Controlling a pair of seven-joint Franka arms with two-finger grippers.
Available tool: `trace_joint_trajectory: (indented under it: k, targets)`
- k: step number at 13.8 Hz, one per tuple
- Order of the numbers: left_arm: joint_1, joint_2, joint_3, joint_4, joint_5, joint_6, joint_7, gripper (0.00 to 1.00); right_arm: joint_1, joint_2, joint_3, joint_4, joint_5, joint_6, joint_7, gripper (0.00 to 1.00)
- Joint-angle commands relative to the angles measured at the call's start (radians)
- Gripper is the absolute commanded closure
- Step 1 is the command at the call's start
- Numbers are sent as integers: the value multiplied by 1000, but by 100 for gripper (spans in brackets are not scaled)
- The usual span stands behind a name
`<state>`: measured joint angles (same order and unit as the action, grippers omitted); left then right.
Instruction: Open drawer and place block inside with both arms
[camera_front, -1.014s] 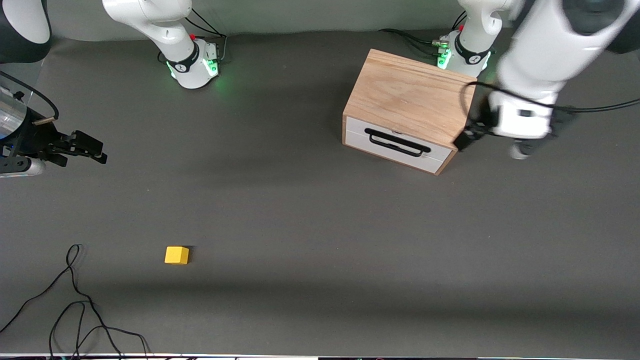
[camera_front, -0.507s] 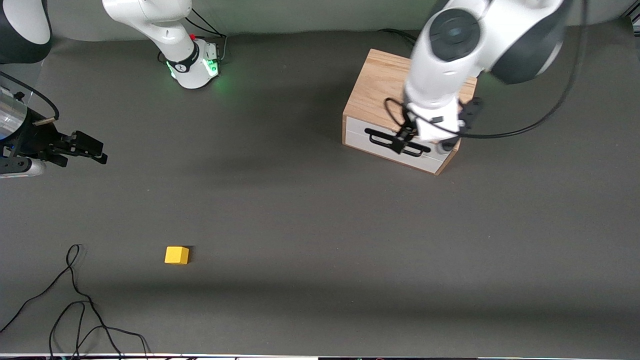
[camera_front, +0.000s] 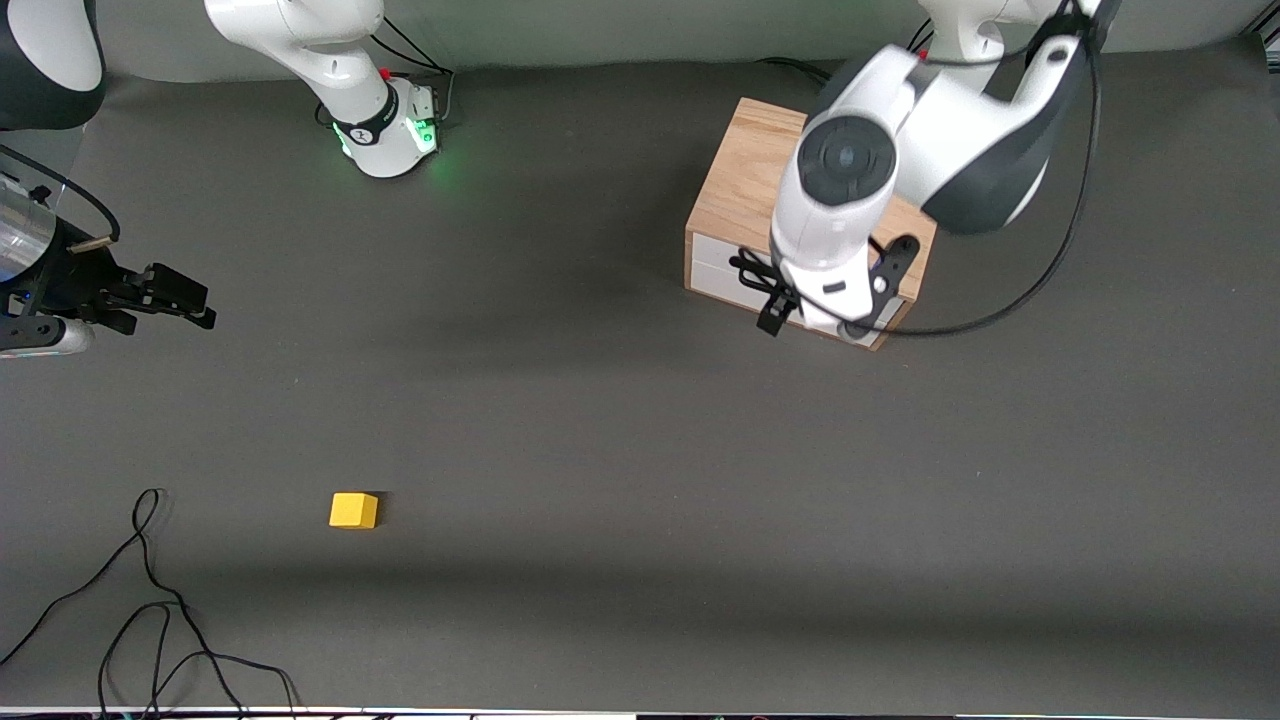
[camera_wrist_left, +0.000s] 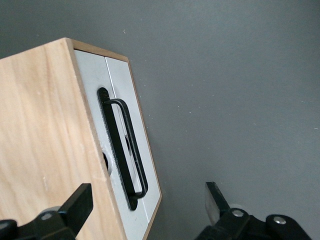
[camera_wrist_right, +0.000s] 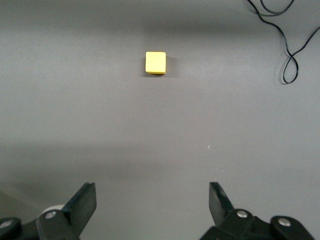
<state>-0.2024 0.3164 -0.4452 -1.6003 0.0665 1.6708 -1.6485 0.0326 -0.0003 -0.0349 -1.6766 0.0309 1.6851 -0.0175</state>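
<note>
The light wooden box (camera_front: 750, 180) stands toward the left arm's end of the table. Its drawer (camera_front: 712, 268) is closed, with a white front and a black wire handle (camera_front: 748, 268). My left gripper (camera_front: 800, 312) is open over the box's front edge, above the handle. In the left wrist view one finger (camera_wrist_left: 80, 200) is over the wood top (camera_wrist_left: 45, 125) and the other over the table, with the drawer front (camera_wrist_left: 120, 75) and handle (camera_wrist_left: 127, 145) between them. The yellow block (camera_front: 354, 510) lies on the table, well apart from the box. My right gripper (camera_front: 195, 303) waits open over the right arm's end; its wrist view (camera_wrist_right: 152, 197) shows the block (camera_wrist_right: 155, 63).
A loose black cable (camera_front: 150, 600) lies on the table near the front camera at the right arm's end, beside the block; it also shows in the right wrist view (camera_wrist_right: 290, 50). The two green-lit bases (camera_front: 390, 135) stand along the table's back edge.
My left arm has swung from beside the box across its top and down to the drawer front. The right arm, block and drawer have not moved.
</note>
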Motion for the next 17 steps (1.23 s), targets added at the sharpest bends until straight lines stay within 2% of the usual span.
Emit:
trace_joint_trajectory:
  k: [1, 7, 14, 17]
  targets:
    - [-2, 64, 0, 2, 16, 36, -27, 0, 0, -4, -2, 0, -6, 5, -15, 0]
    - [1, 70, 2, -134, 16, 133, -65, 0, 0, -7, -10, 0, -6, 5, -16, 0]
    - [3, 95, 6, -220, 16, 198, -73, 0, 0, -6, -10, 2, -6, 5, -15, 0]
    - [-2, 111, 6, -225, 18, 214, -99, 0, 0, -4, -10, 0, -6, 7, -15, 0]
